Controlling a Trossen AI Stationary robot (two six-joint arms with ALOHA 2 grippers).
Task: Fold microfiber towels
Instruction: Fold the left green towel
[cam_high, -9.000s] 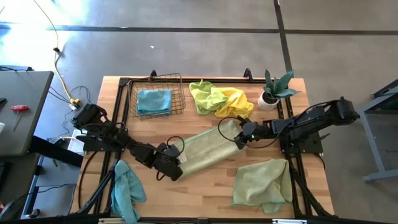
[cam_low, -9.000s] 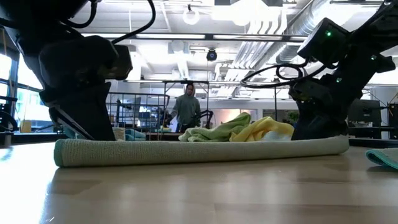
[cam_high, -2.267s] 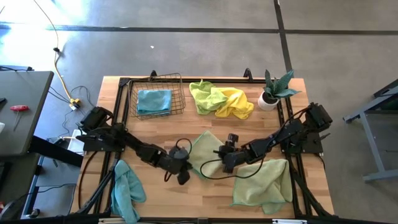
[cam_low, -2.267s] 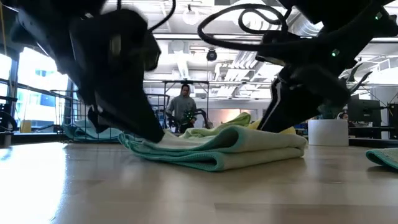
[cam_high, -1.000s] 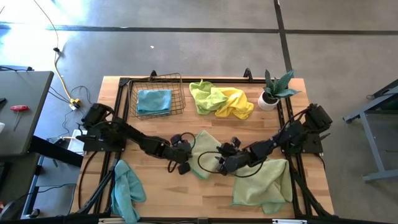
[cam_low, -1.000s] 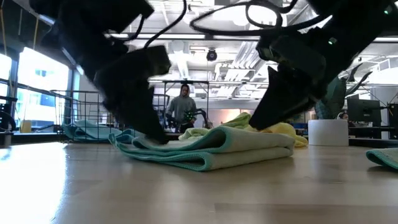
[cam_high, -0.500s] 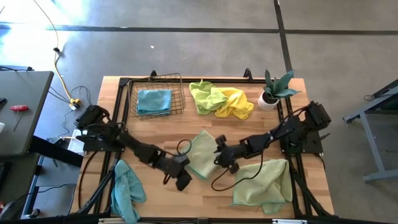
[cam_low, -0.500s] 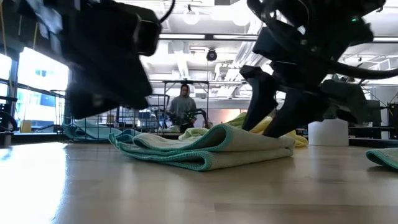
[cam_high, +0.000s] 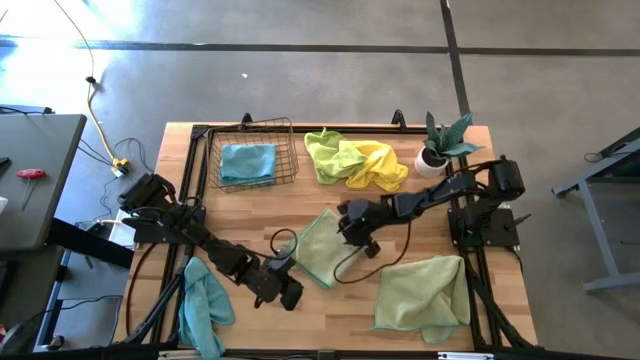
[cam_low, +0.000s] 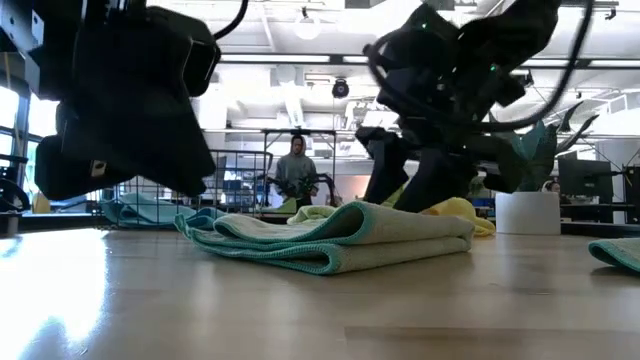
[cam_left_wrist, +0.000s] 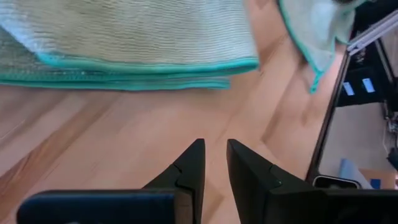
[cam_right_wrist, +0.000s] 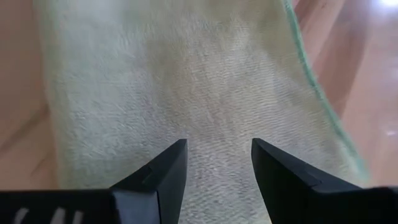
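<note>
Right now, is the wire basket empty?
No, a folded light blue microfiber towel lies inside the black wire basket at the table's back.

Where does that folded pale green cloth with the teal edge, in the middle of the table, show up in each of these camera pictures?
High view: the folded pale green cloth lies at the table's centre, between the two arms.
Low view: it sits in the middle, layers stacked.
Left wrist view: it fills the top, ahead of the left hand.
Right wrist view: it fills the picture, under the right hand.
Shared landmark: its teal edge.
</note>
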